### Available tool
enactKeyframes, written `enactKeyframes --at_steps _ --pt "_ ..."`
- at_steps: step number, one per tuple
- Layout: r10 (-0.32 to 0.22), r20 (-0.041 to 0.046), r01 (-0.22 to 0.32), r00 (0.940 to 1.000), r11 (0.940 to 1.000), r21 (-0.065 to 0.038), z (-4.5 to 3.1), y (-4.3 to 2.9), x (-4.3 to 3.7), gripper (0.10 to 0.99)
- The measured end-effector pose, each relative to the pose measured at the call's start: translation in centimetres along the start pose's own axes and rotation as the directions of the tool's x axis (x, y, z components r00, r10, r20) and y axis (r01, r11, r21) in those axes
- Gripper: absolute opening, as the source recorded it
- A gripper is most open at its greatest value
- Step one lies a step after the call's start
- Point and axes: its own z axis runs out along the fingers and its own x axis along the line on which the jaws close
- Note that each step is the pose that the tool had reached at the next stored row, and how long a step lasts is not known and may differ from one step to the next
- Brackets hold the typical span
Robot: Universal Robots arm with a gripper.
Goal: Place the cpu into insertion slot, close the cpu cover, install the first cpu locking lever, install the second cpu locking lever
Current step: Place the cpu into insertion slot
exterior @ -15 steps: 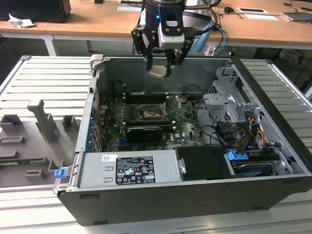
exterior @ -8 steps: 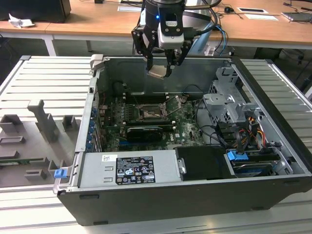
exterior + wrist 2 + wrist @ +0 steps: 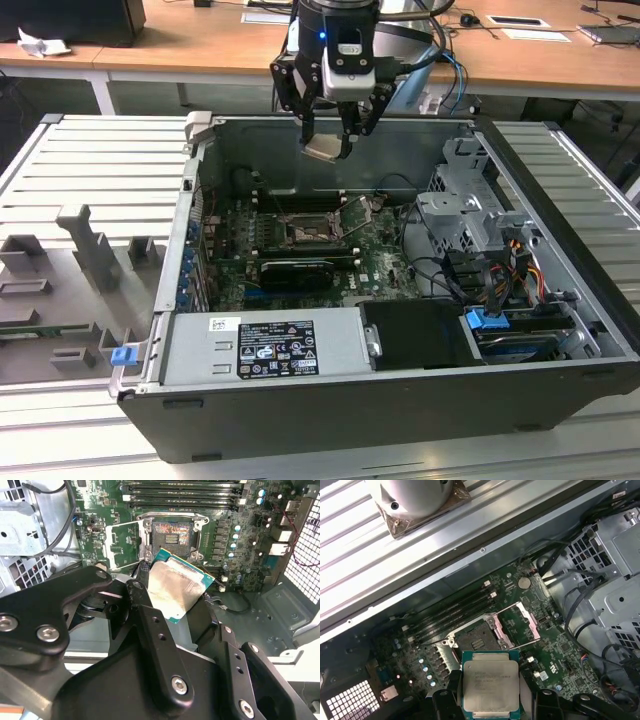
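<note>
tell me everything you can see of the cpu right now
The cpu is a small flat square chip with a pale silvery metal face, scuffed-looking in the second wrist view, on a thin green edge. The gripper clamps it by opposite sides. It hangs slightly tilted in the air inside the open computer case, above the motherboard, and is not yet in the empty insertion slot.

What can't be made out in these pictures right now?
- Second wrist view: one cpu edge is hidden behind the black links of the claw.
- First wrist view: the claw's fingers are cut off by the picture's edge.
- Exterior view: the contacts inside the insertion slot are too small to tell.
</note>
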Motion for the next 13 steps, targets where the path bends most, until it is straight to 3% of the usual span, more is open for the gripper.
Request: enactKeyframes --at_steps 13 --pt "0.030 0.0026 -0.030 0.9995 0.9995 -0.001 0.06 -0.01 0.00 0.545"
